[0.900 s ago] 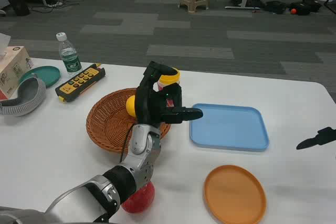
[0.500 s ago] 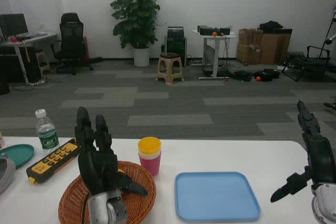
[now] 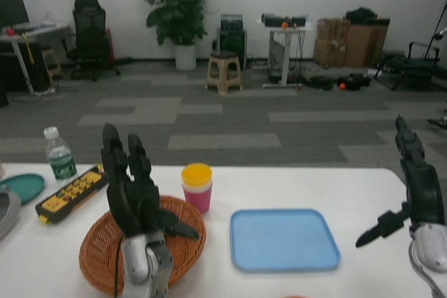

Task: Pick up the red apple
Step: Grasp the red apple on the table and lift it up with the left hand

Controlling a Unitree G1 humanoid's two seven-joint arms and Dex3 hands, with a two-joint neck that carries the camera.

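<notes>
Closest to us, the left hand [image 3: 136, 197] is raised upright over the wicker basket [image 3: 98, 256], fingers spread apart and pointing up, thumb jutting right, nothing in its grasp. Over on the right edge we see the right hand [image 3: 413, 197] lifted too, fingers extended upward, thumb angled down and left, holding nothing. Between them the blue tray [image 3: 283, 239] lies flat on the white table [image 3: 314, 186]. Just behind the basket stands the pink cup with its yellow top [image 3: 197, 186]. Off to the left we have the yellow remote [image 3: 70, 188], a water bottle [image 3: 59, 156] beside it, and a green plate [image 3: 19, 188] at the edge. The red apple is nowhere in our view (we cannot tell where it sits). Beyond the table, a beige stool [image 3: 224, 72] and a big potted plant [image 3: 176, 5] against the far wall
</notes>
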